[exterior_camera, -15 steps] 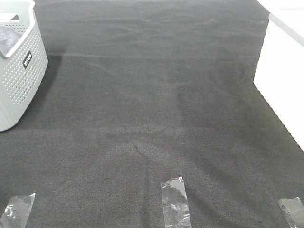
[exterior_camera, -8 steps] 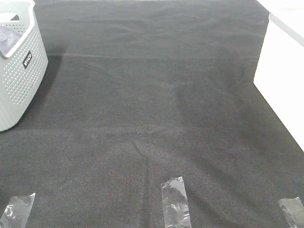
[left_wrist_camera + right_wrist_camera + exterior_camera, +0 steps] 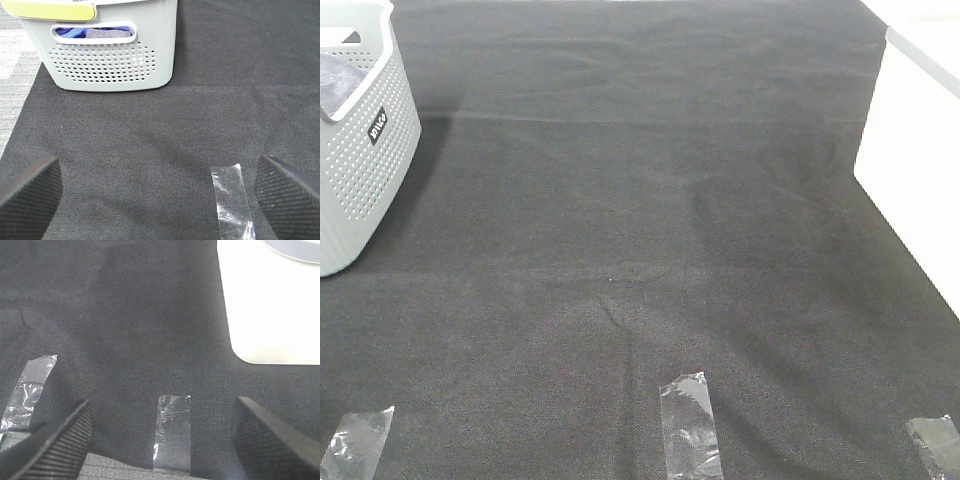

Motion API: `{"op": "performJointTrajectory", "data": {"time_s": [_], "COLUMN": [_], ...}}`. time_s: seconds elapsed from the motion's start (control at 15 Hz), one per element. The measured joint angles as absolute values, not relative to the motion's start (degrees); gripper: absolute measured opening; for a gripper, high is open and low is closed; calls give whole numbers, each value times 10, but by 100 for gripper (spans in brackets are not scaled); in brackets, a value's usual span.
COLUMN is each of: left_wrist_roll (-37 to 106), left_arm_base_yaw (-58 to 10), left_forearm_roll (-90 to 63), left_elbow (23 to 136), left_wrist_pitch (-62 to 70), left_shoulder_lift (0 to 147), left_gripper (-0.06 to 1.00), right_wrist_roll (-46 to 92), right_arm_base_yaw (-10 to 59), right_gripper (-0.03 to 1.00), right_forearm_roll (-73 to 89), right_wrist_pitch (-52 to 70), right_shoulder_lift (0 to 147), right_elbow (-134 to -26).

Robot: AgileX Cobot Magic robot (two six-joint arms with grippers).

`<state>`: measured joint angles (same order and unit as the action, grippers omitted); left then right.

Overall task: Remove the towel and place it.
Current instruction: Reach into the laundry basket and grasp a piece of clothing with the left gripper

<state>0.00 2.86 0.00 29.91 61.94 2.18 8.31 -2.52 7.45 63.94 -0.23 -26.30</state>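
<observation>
The grey-lavender towel (image 3: 338, 78) lies inside a pale perforated basket (image 3: 365, 165) at the far left of the black cloth; only a small part shows over the rim. In the left wrist view the towel (image 3: 105, 33) shows through the basket's (image 3: 110, 65) handle slot, beside something blue. My left gripper (image 3: 160, 192) is open and empty, high over the cloth, some way in front of the basket. My right gripper (image 3: 160, 435) is open and empty above the cloth's front edge. Neither gripper shows in the exterior view.
A black felt-like cloth (image 3: 640, 220) covers the table. Clear tape strips (image 3: 690, 425) hold its front edge. A white block (image 3: 910, 170) stands at the right edge; it also shows in the right wrist view (image 3: 270, 305).
</observation>
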Motion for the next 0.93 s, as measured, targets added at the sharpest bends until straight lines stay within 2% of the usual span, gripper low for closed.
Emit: {"op": "performJointTrajectory", "data": {"time_s": [0.93], "left_wrist_roll": [0], "left_arm_base_yaw": [29], "left_forearm_roll": [0], "left_elbow": [299], "left_wrist_pitch": [619], "left_shoulder_lift": [22], "left_gripper": [99], "right_wrist_roll": [83], "right_arm_base_yaw": [-25], "right_gripper": [76], "right_forearm_roll": [74], "right_wrist_pitch": [639], "right_shoulder_lift": [-2], "right_elbow": [-263]}}
